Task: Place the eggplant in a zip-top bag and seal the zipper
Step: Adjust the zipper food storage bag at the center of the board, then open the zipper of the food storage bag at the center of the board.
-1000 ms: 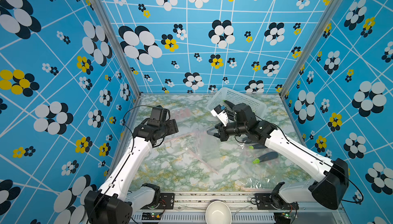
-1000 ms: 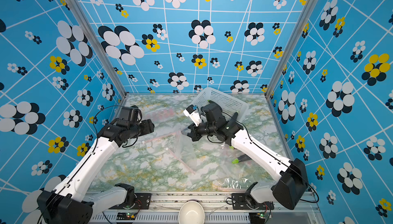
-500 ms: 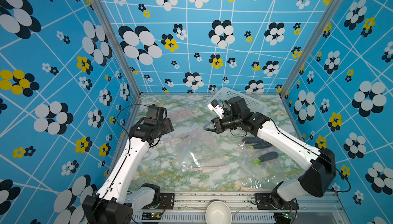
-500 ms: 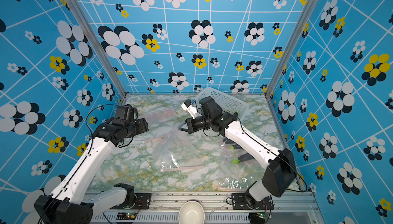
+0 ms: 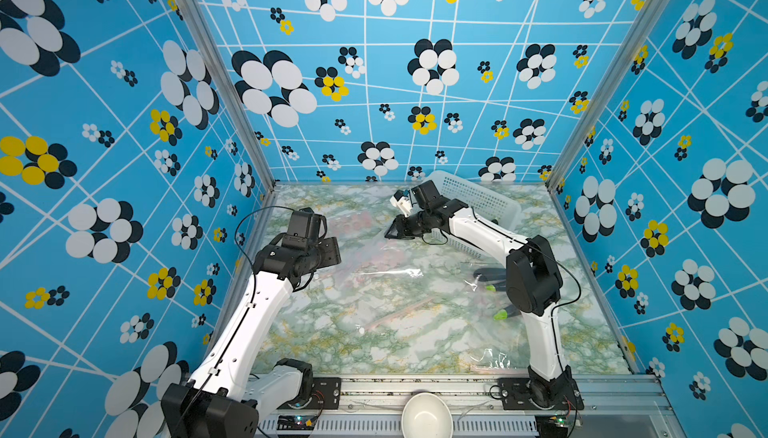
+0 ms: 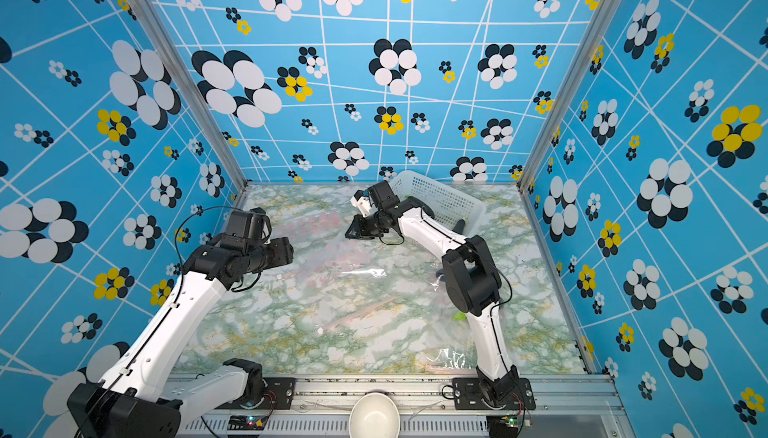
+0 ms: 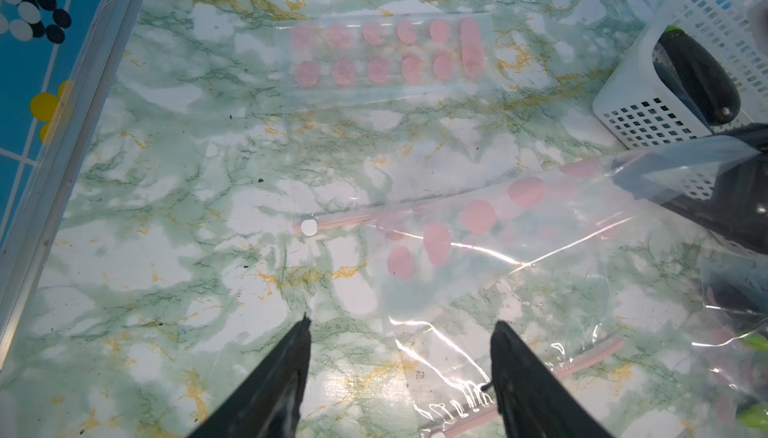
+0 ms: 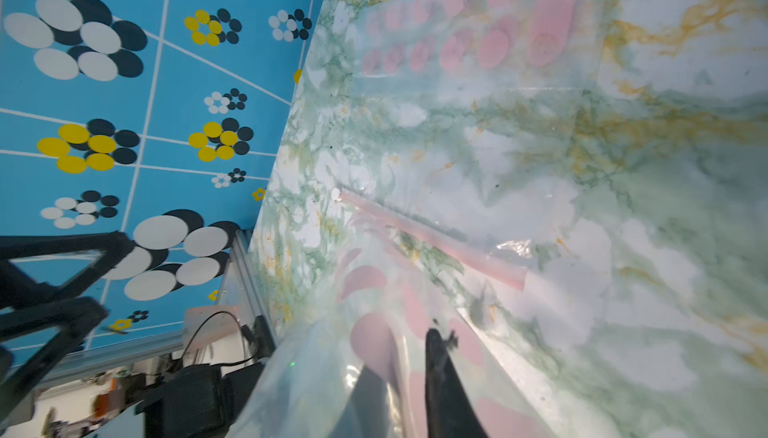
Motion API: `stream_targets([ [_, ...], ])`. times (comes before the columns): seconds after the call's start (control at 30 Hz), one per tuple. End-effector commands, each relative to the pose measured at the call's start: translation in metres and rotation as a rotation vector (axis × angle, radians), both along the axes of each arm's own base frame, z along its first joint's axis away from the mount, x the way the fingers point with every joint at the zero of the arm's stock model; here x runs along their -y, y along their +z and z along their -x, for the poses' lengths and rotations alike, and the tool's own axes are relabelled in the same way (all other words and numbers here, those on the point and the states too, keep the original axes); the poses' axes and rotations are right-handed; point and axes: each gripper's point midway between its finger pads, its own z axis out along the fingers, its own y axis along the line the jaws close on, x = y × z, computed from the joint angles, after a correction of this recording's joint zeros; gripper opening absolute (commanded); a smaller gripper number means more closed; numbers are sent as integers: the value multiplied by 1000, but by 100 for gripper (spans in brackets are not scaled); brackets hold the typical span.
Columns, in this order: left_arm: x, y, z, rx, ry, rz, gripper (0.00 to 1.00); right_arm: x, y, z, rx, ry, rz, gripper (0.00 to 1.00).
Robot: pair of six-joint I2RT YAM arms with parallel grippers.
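- In both top views, on the desk (image 5: 332, 344) at its right side, beside the elbow of the right arm (image 5: 532, 278): eggplant (image 5: 492, 275) and second eggplant (image 5: 503, 313). Long axis of each roughly across the desk. Green cap of the second toward the middle, dark body hidden behind the arm. Clear film about both; inside or under it, cannot tell.
- Same views, counted: one white basket (image 5: 478, 201) tilted at the back right, one white bowl (image 5: 426, 415) at the front rail. At least three clear bags with pink dots: back bag (image 5: 353, 223) lying flat, zip-top bag (image 5: 382, 265) mid-desk, front bag (image 5: 494, 363).
- Surface and room: green, white and gold marble print; blue walls with white lines and black, white and yellow flower dots; aluminium corner posts.
- Left wrist: left end effector (image 7: 402, 321) spread wide, nothing between the fingers, above the desk at a bag's edge. Third eggplant (image 7: 698, 78) lying lengthwise in the basket, green cap at the short wall, rounded end deeper in.
- Right wrist: right end effector (image 8: 401, 352) with fingers slightly apart, zip-top bag film between them. Pinched or merely draped, cannot tell.
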Motion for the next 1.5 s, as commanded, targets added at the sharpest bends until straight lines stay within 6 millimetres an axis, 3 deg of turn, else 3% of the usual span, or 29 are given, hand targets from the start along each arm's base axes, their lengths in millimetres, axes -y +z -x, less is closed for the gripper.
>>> stream_targets([
  [0.0,10,19,-4,104,-153,-77,71,7,5,-19,40,-59,29,35],
  [0.2,38,23,4,192,-455,-219,71,23,40,-35,146,-151,42,65],
  [0.43,95,-1,40,189,-882,-268,74,59,88,-37,252,-265,60,67],
  [0.63,136,-54,82,82,-1226,-319,72,96,118,-24,309,-351,26,66],
  [0.87,182,-115,103,-69,-1296,-342,71,136,116,23,362,-408,-11,65],
  [1.1,188,-165,105,-190,-1274,-410,63,173,109,62,393,-464,22,65],
  [1.3,194,-182,99,-232,-1248,-369,51,183,95,77,369,-472,35,65],
  [1.47,191,-194,94,-299,-1207,-324,50,184,92,81,366,-476,20,64],
])
